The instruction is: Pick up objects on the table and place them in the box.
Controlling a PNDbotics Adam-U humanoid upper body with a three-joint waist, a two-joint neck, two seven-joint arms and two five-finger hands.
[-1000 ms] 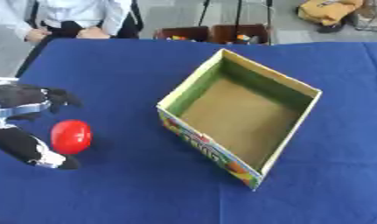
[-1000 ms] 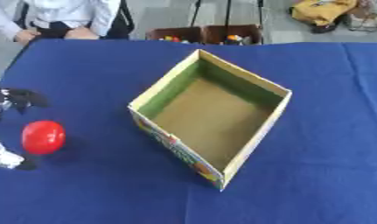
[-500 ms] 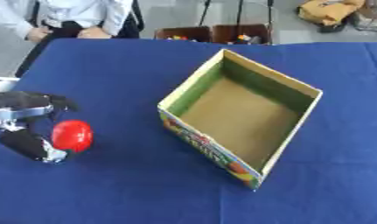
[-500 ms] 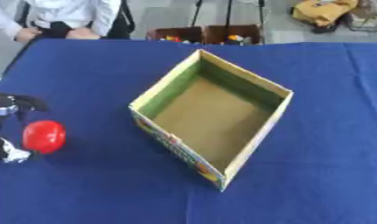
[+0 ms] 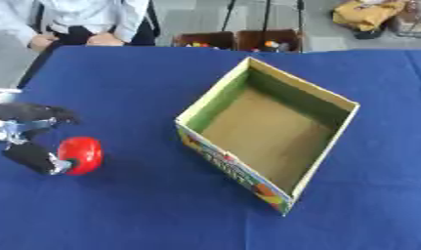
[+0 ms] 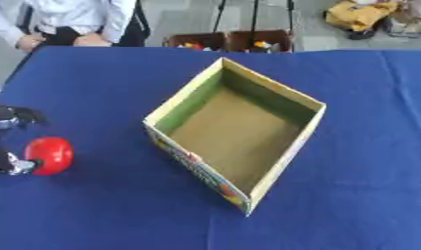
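The black left hand (image 5: pixel 27 139) sits at the left edge of the blue-clothed table (image 5: pixel 119 205), thumb and fingers open beside a round red object (image 5: pixel 80 155), well left of the open cardboard box (image 5: pixel 269 141).

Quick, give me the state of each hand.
Left hand: fingers and thumb are open beside the red ball.
Right hand: not in view.
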